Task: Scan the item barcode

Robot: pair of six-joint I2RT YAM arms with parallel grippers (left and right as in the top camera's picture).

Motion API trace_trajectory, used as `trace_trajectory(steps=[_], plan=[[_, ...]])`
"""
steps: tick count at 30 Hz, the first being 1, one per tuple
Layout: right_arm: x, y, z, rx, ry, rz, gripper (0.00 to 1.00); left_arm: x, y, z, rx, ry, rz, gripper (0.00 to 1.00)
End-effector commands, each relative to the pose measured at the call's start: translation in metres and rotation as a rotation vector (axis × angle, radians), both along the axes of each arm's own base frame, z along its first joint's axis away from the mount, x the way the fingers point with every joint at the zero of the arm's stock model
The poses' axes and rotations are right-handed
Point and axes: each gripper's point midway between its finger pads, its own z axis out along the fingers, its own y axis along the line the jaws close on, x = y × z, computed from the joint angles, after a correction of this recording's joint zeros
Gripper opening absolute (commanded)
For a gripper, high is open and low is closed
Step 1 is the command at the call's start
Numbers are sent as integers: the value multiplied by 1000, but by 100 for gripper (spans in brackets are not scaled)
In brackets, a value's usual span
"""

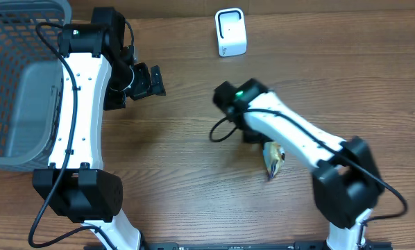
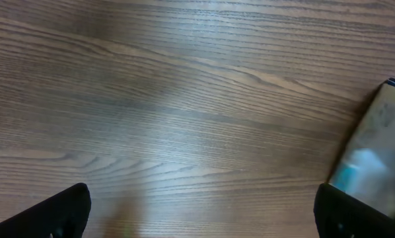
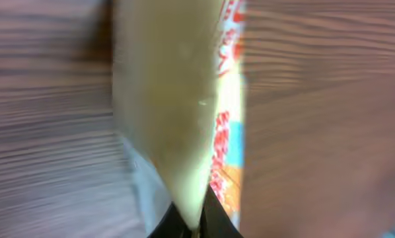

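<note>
Wooden table (image 1: 187, 187) fills the overhead view. Just right of centre, the right fingers (image 3: 163, 228) pinch shut on a flat packet (image 1: 273, 160), its long axis running up-down the frame. The white scanner (image 1: 230, 32) stands well apart at top centre. The left fingers (image 2: 62, 211) gape wide, empty.

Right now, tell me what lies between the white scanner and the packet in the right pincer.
In the overhead view: bare table, then the right arm's own wrist, between the white scanner and the packet.
</note>
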Motion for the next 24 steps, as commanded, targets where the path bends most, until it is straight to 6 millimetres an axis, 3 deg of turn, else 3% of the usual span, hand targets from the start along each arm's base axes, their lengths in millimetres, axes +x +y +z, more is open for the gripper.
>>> trace_trajectory(steps=[1, 3, 4, 5, 8, 10, 12, 16, 19, 21, 24], plan=[[-23, 51, -27, 151, 88, 23, 9, -1, 0, -4, 5, 11, -20, 100], [-29, 80, -32, 265, 111, 39, 18, -1, 0, -4, 5, 13, -20, 100], [-31, 93, -32, 320, 123, 43, 29, -1, 0, -4, 6, 13, -21, 100], [-33, 107, -29, 382, 136, 48, 31, -1, 0, -4, 6, 12, -24, 100], [-34, 135, -17, 514, 169, 56, 27, -1, 0, -4, 6, 13, -24, 100], [-30, 148, 0, 591, 193, 99, 35, -1, 0, -4, 6, 14, -24, 100], [-22, 145, 22, 613, 193, 118, 57, -2, 0, -4, 6, 16, -39, 100], [-2, 118, 58, 608, 187, 118, 80, -7, 0, -4, 7, 31, -64, 100], [7, 96, 61, 594, 202, 126, 82, -10, -5, -4, -26, 42, -66, 100], [11, 79, 53, 579, 224, 97, 77, -10, -11, -4, -55, 43, -69, 100], [13, 71, 33, 568, 244, 108, 69, -9, -13, -5, -60, 39, -74, 100]])
